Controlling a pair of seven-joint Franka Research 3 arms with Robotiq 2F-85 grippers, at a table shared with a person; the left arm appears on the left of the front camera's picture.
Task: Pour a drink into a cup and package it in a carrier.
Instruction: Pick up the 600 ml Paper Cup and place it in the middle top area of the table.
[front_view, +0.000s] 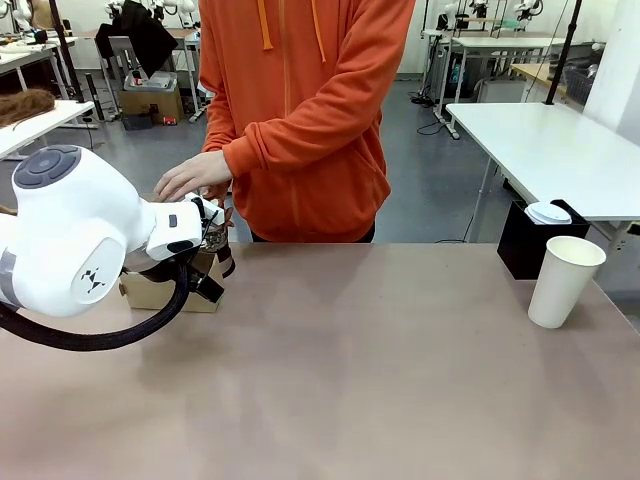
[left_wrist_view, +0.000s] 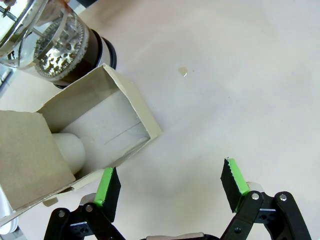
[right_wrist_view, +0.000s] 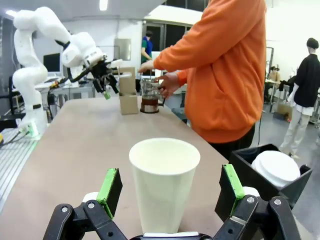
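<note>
right jaws open, one cup (right_wrist_view: 164, 182) ahead, one carrier (right_wrist_view: 128, 101), one drink jug (right_wrist_view: 149, 100)

I see a matte beige-brown tabletop (front_view: 380, 370); at its right a tall white tapered paper cup (front_view: 565, 280) stands upright, uncovered; far left, a small brown cardboard carrier (front_view: 150, 293) sits just beside a clear glass jug (right_wrist_view: 149, 97) of dark brown liquid (right_wrist_view: 149, 106); a small droplet (left_wrist_view: 183, 72) lies near them.

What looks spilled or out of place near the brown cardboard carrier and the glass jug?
A small pale, shiny spot lies on the tan tabletop near the brown cardboard carrier and the clear glass jug of dark liquid. It looks like a stray droplet, though it could be a mark. Nothing else stands out.
</note>
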